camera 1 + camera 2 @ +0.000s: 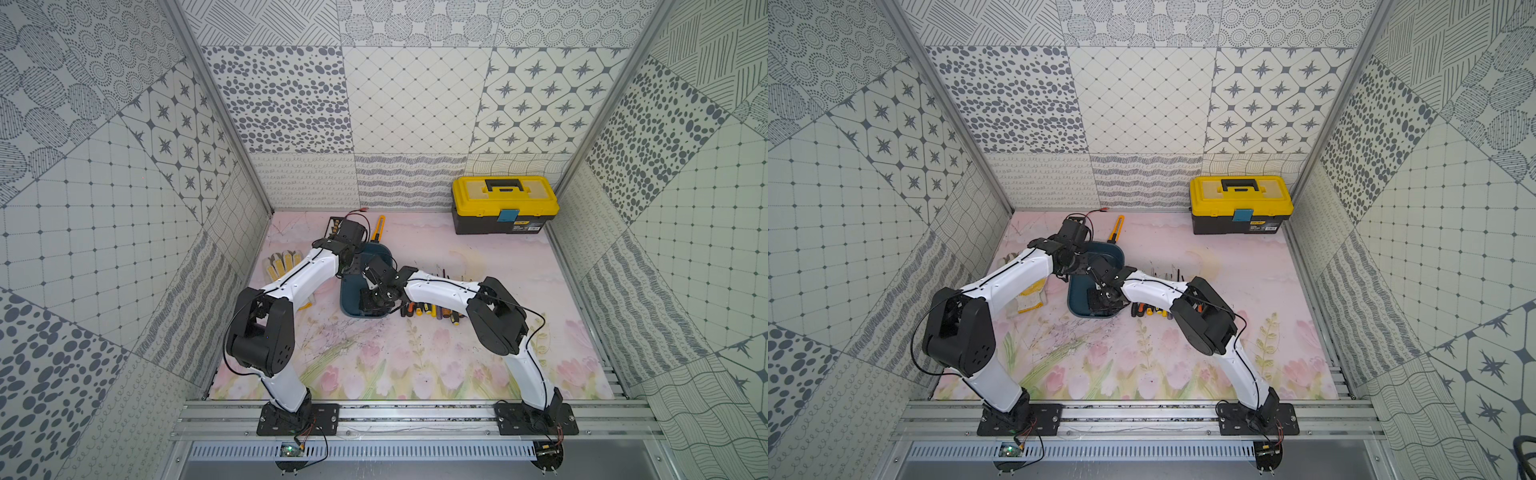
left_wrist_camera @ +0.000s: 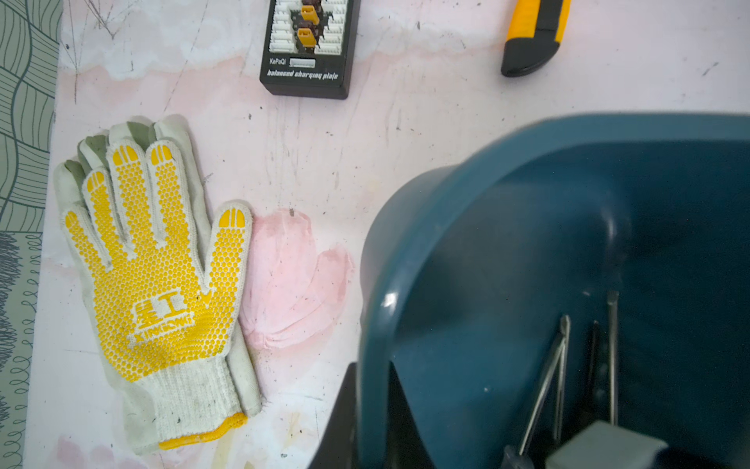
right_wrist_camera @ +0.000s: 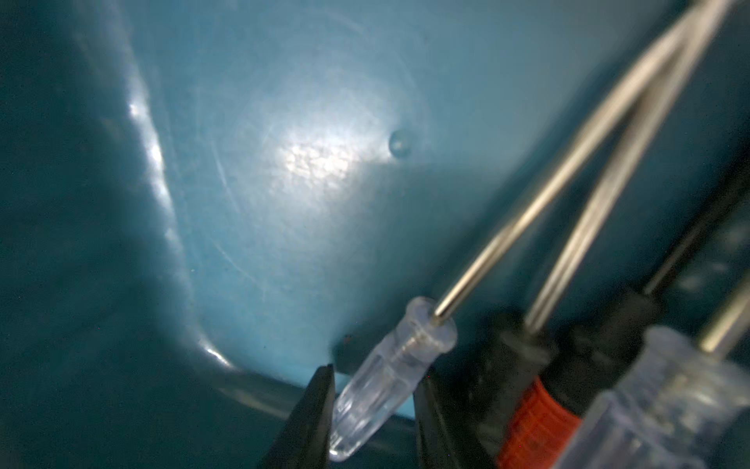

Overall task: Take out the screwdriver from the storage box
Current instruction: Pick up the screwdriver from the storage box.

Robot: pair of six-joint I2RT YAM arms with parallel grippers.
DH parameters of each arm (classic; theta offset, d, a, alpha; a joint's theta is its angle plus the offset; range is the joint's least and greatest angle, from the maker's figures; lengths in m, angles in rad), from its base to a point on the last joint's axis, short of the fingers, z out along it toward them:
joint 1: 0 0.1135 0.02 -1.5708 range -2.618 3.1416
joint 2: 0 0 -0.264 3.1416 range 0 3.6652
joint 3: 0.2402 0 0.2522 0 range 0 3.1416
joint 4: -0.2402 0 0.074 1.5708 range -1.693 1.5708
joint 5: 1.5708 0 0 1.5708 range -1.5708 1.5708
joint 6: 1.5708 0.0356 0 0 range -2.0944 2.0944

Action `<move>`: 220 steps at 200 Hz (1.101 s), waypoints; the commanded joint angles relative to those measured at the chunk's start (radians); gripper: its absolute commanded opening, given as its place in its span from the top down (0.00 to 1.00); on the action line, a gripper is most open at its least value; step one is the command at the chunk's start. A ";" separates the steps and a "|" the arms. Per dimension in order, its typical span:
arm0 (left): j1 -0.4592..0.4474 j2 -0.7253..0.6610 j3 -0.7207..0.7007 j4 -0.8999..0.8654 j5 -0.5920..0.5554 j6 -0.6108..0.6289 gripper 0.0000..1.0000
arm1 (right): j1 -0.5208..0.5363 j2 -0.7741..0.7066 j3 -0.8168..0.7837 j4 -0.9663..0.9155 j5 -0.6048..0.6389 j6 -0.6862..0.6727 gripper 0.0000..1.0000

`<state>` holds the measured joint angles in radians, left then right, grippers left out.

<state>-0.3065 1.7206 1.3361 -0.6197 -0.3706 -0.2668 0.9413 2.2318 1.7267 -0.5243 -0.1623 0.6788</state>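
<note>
Inside the storage box, the right gripper straddles a clear-handled screwdriver, contact unclear; the left gripper clamps the box rim, mostly hidden.

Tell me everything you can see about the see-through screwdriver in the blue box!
The clear screwdriver has a see-through plastic handle with ridges and a thin, shiny metal shaft. It lies slanted inside the blue box, by the wall. Beside it are a red-and-black screwdriver and another clear one. The right pincer has a black finger on each side of the handle, closing in; a firm grip cannot be told.
</note>
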 commanded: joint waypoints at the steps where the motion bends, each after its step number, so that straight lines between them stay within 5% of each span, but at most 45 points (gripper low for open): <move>1: -0.002 -0.006 0.018 -0.004 0.026 -0.022 1.00 | 0.004 0.048 0.015 -0.014 0.033 -0.001 0.70; 67: 0.042 0.000 0.028 -0.017 0.078 -0.060 1.00 | 0.004 -0.007 -0.031 0.012 0.048 -0.028 1.00; 220: 0.093 0.027 0.068 -0.080 0.032 -0.078 1.00 | 0.004 -0.242 -0.151 0.137 0.127 -0.093 1.00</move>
<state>-0.2264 1.7424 1.3827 -0.6807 -0.3267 -0.3210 0.9413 2.0651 1.5867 -0.4358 -0.0647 0.6167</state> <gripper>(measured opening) 0.106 0.193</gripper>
